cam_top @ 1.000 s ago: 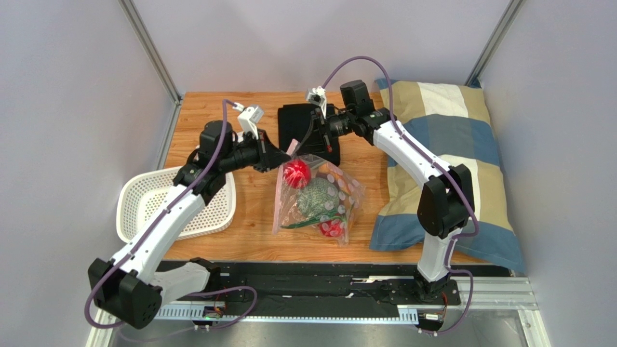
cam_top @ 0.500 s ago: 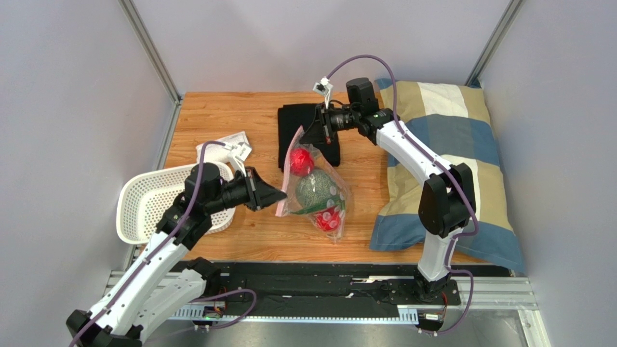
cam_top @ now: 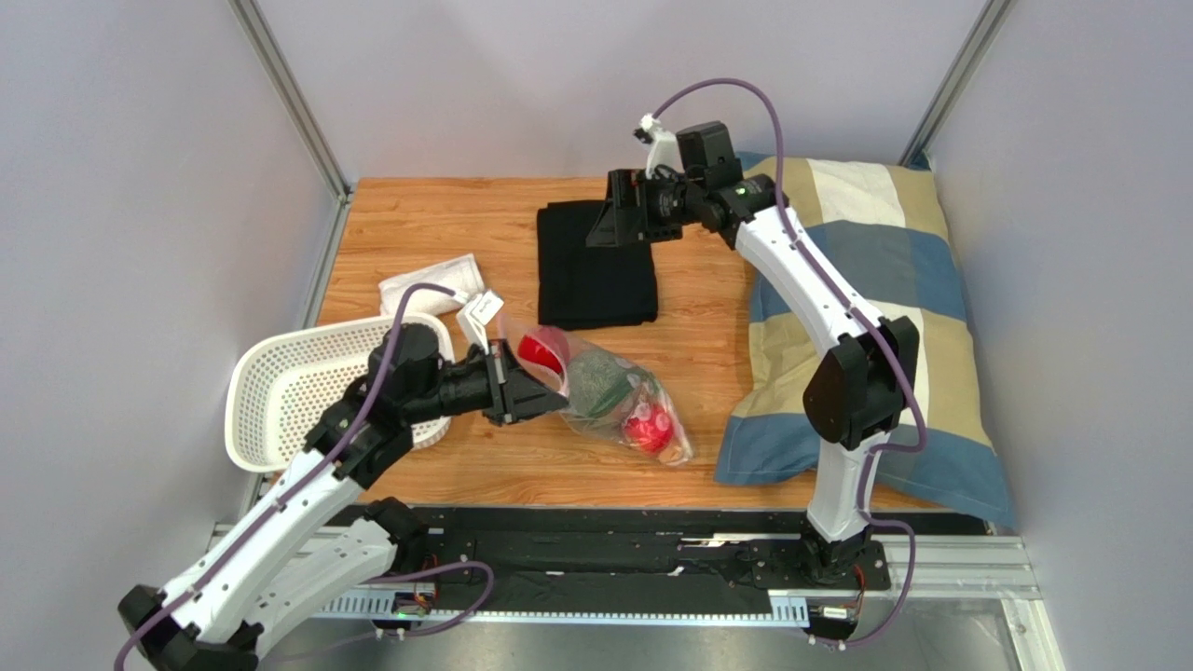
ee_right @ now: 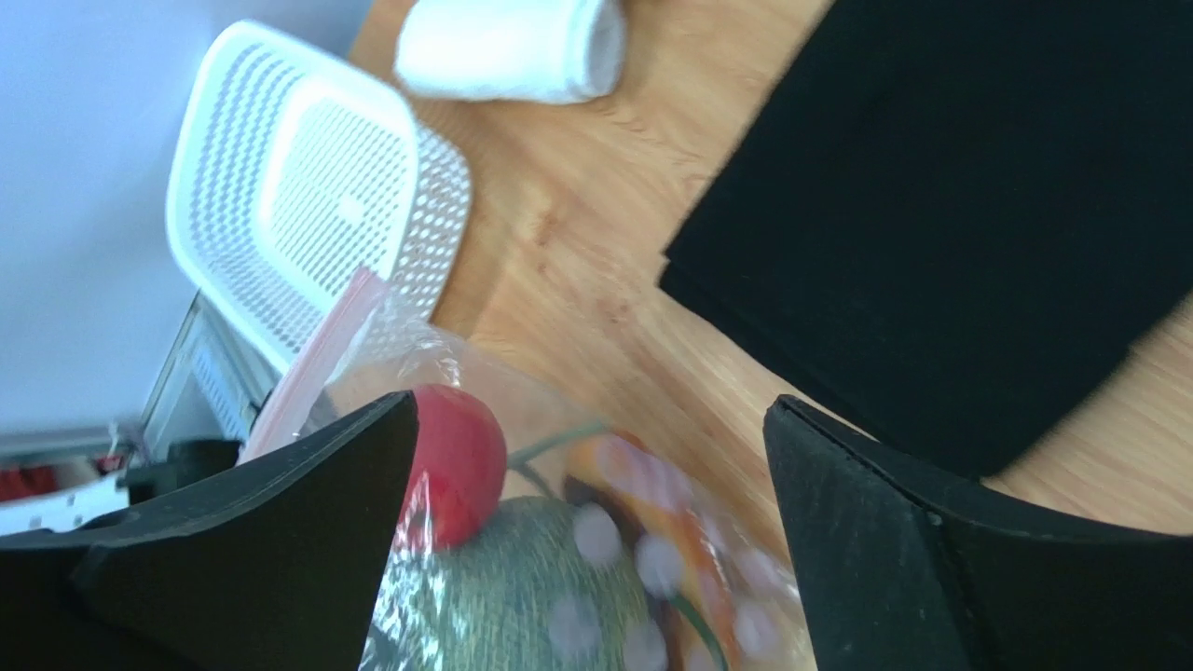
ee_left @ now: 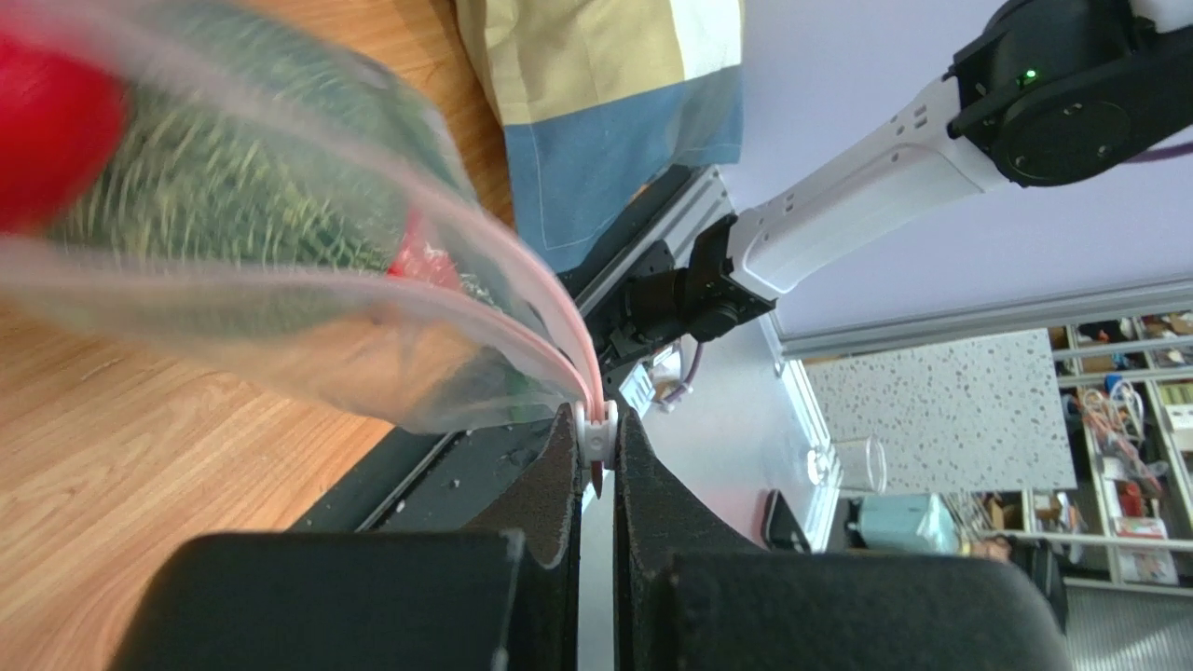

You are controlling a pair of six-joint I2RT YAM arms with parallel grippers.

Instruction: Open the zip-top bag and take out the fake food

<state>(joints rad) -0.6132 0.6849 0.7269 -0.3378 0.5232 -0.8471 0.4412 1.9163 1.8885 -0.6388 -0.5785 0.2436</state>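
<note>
The left hand [cam_top: 539,400] pinches the zip-top bag [cam_top: 616,403] by its zip strip [ee_left: 557,343], near the near edge of the table [cam_top: 420,224]; the right hand [cam_top: 614,227] hangs open by the far edge; it should grip the other lip, pulling slowly.

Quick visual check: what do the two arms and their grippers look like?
Left arm and right arm: white link shells, black joint housings, and a purple cable running along each. Left gripper and right gripper: matte black, with two tapered fingers.
</note>
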